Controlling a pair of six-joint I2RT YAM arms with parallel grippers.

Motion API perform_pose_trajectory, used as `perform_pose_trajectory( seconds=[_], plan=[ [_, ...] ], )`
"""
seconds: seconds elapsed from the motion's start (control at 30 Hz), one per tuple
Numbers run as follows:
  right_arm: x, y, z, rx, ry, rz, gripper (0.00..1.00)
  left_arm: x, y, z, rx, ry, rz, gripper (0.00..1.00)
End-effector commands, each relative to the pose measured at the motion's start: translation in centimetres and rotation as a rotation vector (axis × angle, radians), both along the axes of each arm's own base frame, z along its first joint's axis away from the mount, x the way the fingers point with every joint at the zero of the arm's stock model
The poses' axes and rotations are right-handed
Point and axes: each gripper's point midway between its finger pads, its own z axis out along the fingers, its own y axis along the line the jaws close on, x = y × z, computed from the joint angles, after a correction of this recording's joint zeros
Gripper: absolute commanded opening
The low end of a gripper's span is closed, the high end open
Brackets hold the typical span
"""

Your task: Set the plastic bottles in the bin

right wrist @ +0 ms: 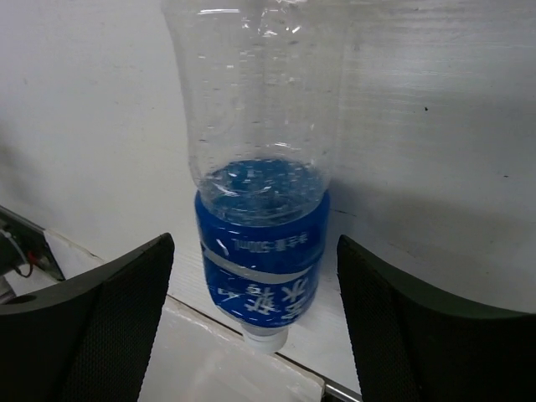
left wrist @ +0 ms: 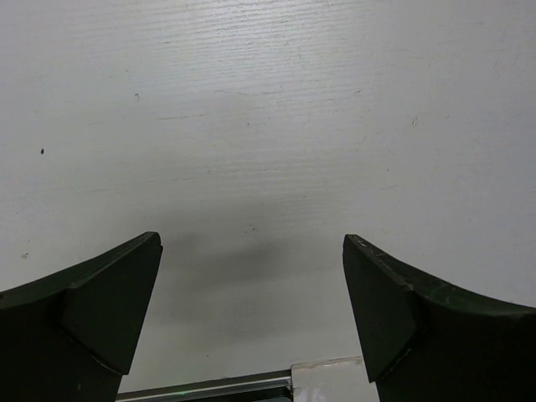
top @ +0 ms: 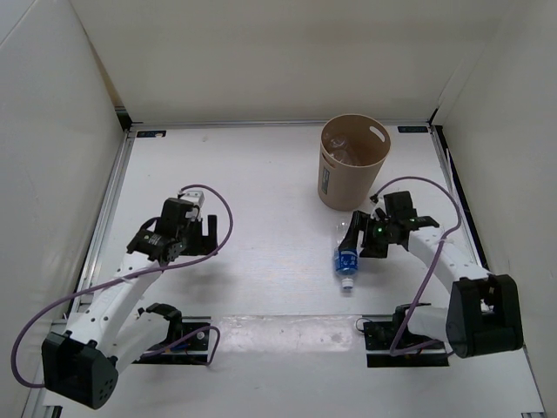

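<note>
The tan round bin (top: 352, 174) stands at the far right of the table, with a clear bottle (top: 345, 150) lying inside it. A clear blue-labelled bottle (top: 346, 252) lies on the table in front of the bin, cap toward the near edge. My right gripper (top: 362, 235) is open over it. In the right wrist view the bottle (right wrist: 260, 243) lies between the spread fingers (right wrist: 109, 310) of the gripper (right wrist: 255, 289), untouched. My left gripper (top: 209, 237) is open and empty over bare table at the left, as the left wrist view (left wrist: 251, 285) also shows. The orange and white-labelled bottles are out of view.
White walls enclose the table on three sides. A metal rail (top: 109, 209) runs along the left edge. The arm bases and black mounting plates (top: 405, 335) sit at the near edge, with purple cables looping over both arms.
</note>
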Motion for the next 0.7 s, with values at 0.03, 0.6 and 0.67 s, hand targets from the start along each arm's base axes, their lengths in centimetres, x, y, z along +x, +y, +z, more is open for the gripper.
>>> perform_pose_trajectory(
  seconds=[0.03, 0.6, 0.67],
  plan=[
    [1.6, 0.4, 0.9, -0.079, -0.030, 0.002, 0.78, 0.1, 0.3, 0.9, -0.006, -0.036, 0.028, 1.00],
    [-0.3, 4.2, -1.6, -0.274, -0.016, 0.270, 0.55, -0.3, 0.7, 1.4, -0.010, -0.058, 0.055, 1.00],
    [-0.9, 4.5, -1.6, -0.270, -0.013, 0.296, 0.54, -0.3, 0.8, 1.3, -0.007, -0.055, 0.058, 1.00]
  ],
)
